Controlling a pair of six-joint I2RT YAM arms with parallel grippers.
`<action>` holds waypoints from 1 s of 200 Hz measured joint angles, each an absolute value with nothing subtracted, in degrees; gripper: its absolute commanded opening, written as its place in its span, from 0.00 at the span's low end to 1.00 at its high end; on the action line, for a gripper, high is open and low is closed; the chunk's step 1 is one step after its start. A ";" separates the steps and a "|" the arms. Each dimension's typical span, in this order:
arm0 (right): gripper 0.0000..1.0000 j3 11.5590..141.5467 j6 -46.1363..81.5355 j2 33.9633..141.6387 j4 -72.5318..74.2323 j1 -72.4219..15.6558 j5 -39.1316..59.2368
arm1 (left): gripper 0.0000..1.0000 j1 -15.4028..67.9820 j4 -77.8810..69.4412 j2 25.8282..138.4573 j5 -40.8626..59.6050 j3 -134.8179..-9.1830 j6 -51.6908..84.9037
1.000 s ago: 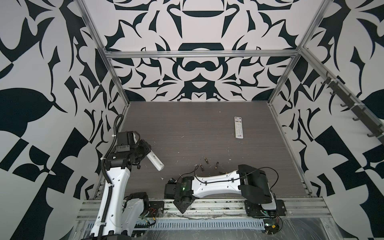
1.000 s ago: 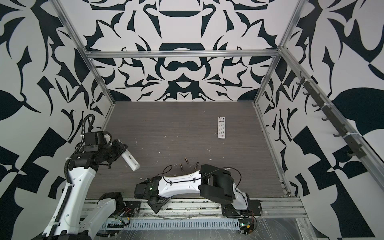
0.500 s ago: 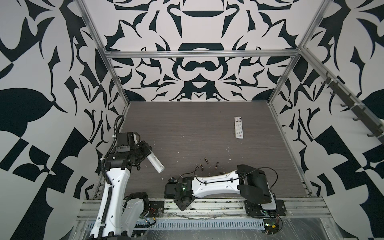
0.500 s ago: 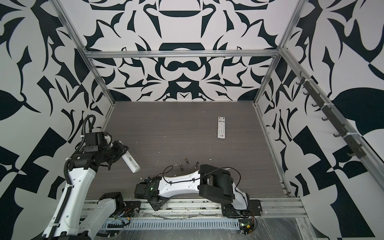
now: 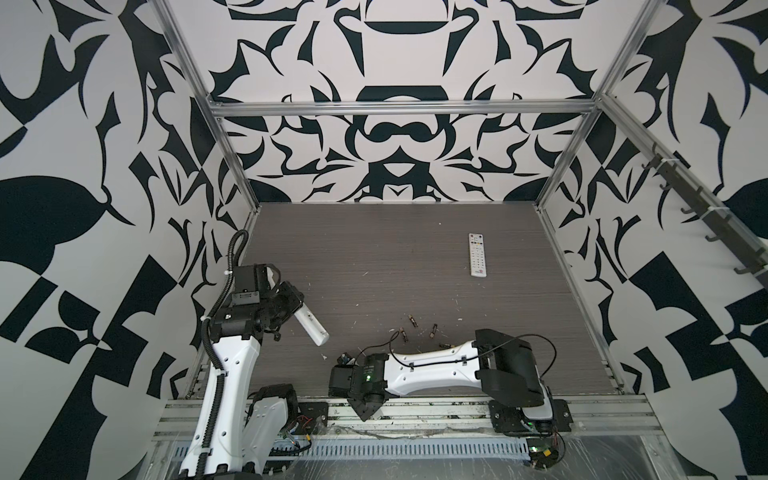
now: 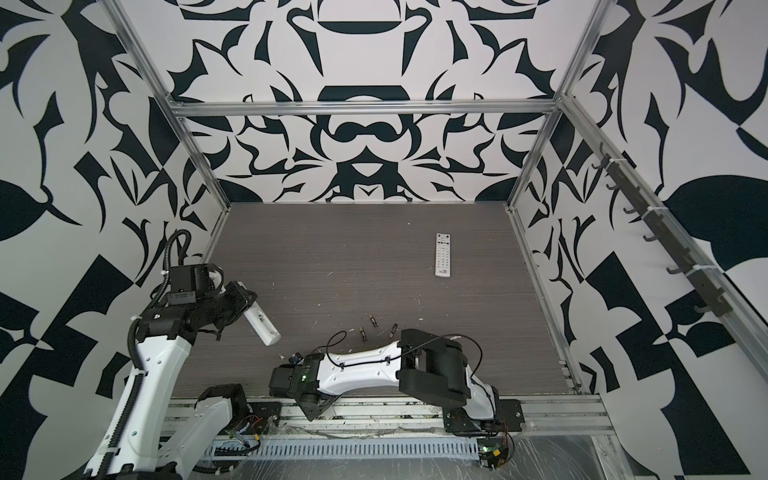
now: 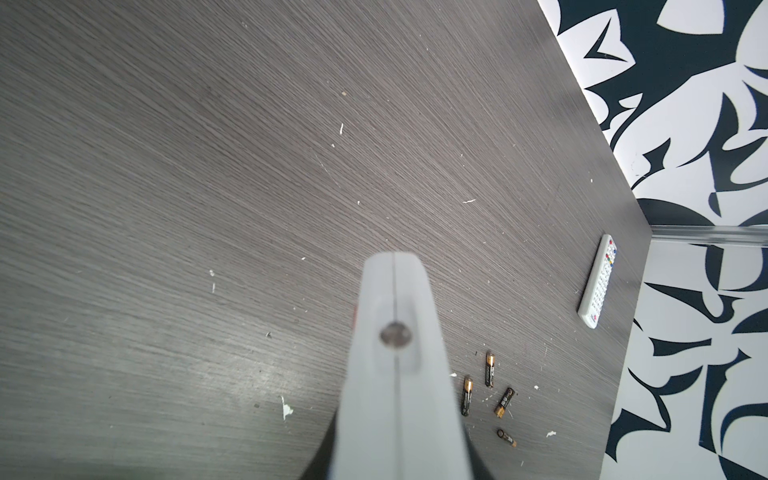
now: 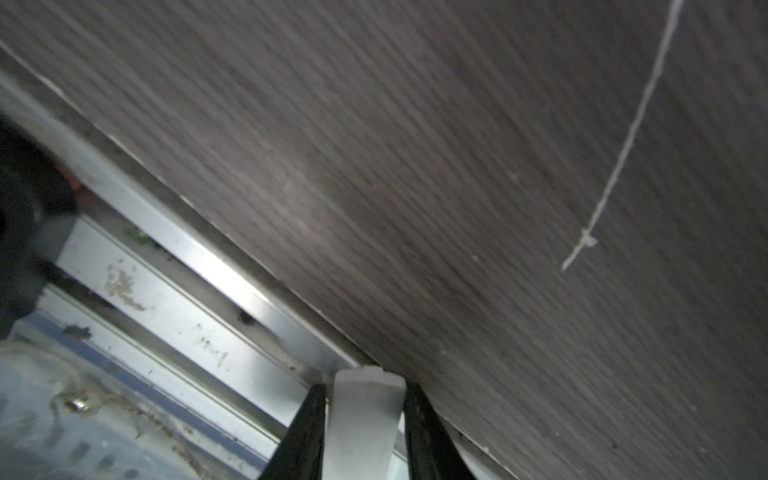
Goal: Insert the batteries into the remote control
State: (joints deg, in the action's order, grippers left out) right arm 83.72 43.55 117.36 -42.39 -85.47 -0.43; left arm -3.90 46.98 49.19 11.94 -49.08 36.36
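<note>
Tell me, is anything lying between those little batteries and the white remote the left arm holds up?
Nothing visible: only bare table lies between the batteries and the remote in the left gripper. The right forearm lies on their near side, the right gripper clamping a white piece at the front edge.

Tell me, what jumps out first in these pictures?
The left gripper holds a white remote in the air, at the left of the table. Four little batteries lie loose near the front middle, and a second remote rests flat toward the back right.
</note>
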 measured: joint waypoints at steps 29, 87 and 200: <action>0.29 83.83 43.64 117.36 -42.54 -85.47 -0.49 | 0.00 -3.90 46.98 49.19 12.03 -49.08 36.36; 0.25 86.08 43.20 117.38 -44.80 -85.65 -0.64 | 0.00 -3.90 46.98 49.19 12.23 -49.08 36.32; 0.22 90.41 35.59 117.36 -47.13 -72.90 -2.83 | 0.00 -3.90 46.87 48.80 14.37 -48.18 36.10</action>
State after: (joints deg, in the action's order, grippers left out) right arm 90.41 35.59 117.36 -47.13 -72.90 -2.83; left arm -3.90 46.87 48.80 14.37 -48.18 36.10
